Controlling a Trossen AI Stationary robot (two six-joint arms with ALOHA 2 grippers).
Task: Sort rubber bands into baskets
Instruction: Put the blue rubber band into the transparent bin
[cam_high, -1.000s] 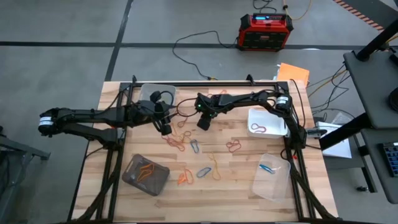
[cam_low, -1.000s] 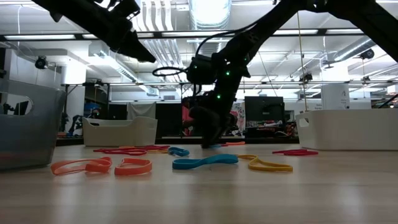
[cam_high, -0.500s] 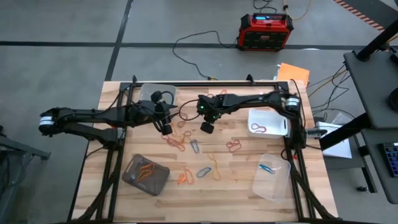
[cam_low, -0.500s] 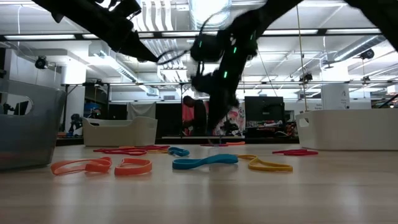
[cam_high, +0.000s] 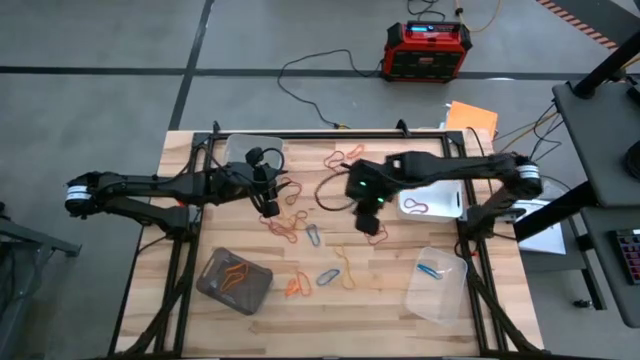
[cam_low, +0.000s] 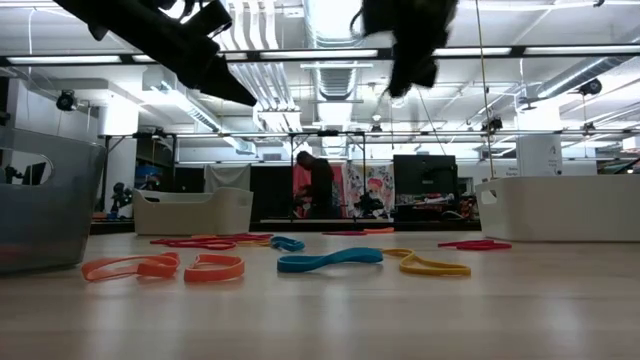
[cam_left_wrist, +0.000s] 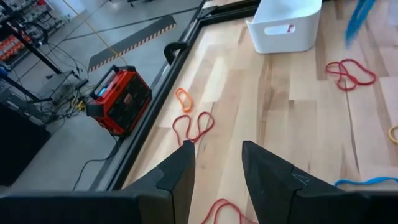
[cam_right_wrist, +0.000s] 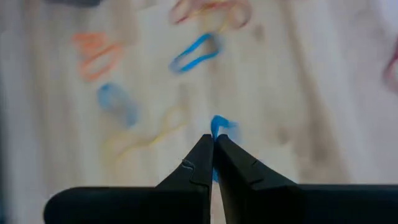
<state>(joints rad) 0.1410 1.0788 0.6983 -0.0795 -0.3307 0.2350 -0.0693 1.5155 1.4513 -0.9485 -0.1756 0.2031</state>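
My right gripper (cam_high: 368, 222) hangs above the middle of the table, shut on a blue rubber band (cam_right_wrist: 219, 123). My left gripper (cam_high: 268, 205) is open and empty over the table's left middle, above red and orange bands (cam_high: 285, 222). More bands lie loose on the wood: red (cam_high: 377, 235), blue (cam_high: 327, 276), orange (cam_high: 297, 287), yellow (cam_high: 347, 270). The four baskets rest on the table: clear at far left (cam_high: 255, 152), white at right (cam_high: 428, 195), smoky at near left (cam_high: 235, 280), clear at near right (cam_high: 438, 285). My right gripper pinches the blue band between its two fingertips (cam_right_wrist: 205, 149), coming from above and pointing down. A short piece of the band (cam_right_wrist: 221, 124) shows just past the tips, lifted clear of the table. The picture is blurred, so which part of the loop it has cannot be told.
The white basket holds a red band (cam_high: 415, 207), the near-right clear one a blue band (cam_high: 430, 270), the smoky one orange bands (cam_high: 232, 272). A black cable (cam_high: 300, 185) loops over the table's far middle. A red-and-black box (cam_high: 427, 50) stands on the floor beyond.
My right gripper has risen from the table surface and gone toward the table's right and near edges, shut and carrying the blue band clear of the wood. In the low view it has gone from table height up to the picture's top.
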